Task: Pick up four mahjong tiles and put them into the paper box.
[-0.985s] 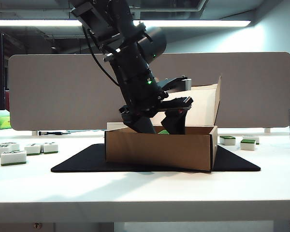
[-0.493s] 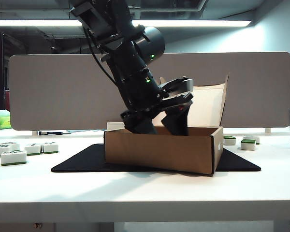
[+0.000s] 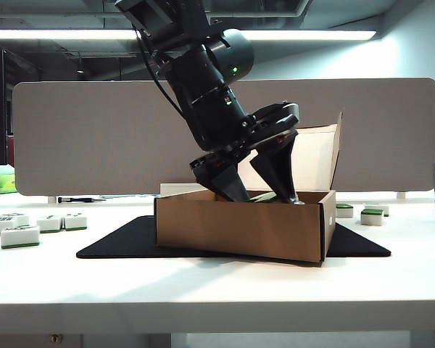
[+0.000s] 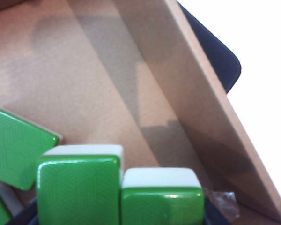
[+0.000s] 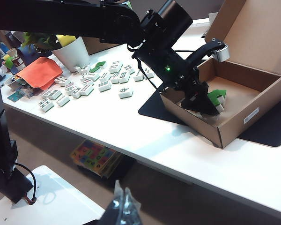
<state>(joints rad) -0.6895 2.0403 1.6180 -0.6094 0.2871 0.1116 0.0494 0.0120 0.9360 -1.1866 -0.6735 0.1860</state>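
Left gripper (image 3: pixel 264 194) reached inside the paper box (image 3: pixel 239 228), fingers wide around the mahjong tiles (image 4: pixel 117 192) — seemingly not yet released — while the right gripper (image 5: pixel 124 206), fingers together, hung well clear above the table.

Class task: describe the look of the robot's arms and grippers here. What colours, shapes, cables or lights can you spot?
The left arm is matte black, built of chunky cylindrical segments, with a black cable looping along it and small green indicator lights. A silver-grey module sits on its wrist. The left gripper has two black, tapering wedge-shaped fingers. Of the right gripper, only dark fingertips wrapped in clear, shiny film show.
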